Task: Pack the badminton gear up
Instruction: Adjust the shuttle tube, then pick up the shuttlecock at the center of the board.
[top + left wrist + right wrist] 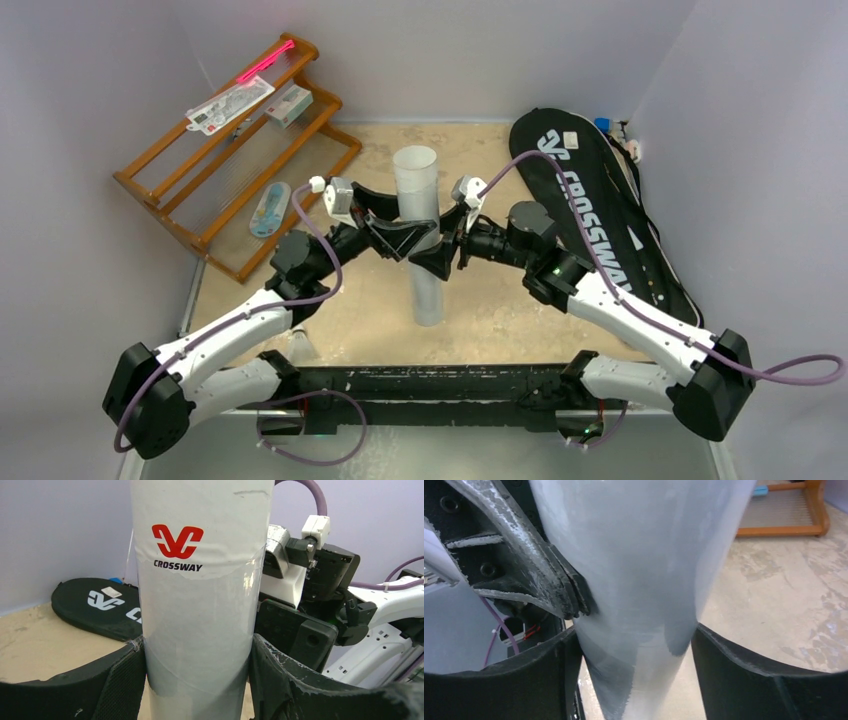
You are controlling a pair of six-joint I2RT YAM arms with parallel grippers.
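Upright mid-tabletop point(520, 300): long white-silver tube point(416, 180), both your arms meeting on it. Your left gripper point(405, 238): 2 fingers point(125, 680) pressed on opposite sides, clamped on the tube. Your right gripper point(445, 255): jaws apart astride the same tube, close beside the left's; both pads touch, but firm grip or not, cannot tell. Black racket-shaped bag with white lettering point(600, 200) lies along the right edge. Orange wooden rack point(170, 190) sits at the far-left corner.

Smooth glossy plastic tube point(195, 620); matt black cloth bag point(625, 215).
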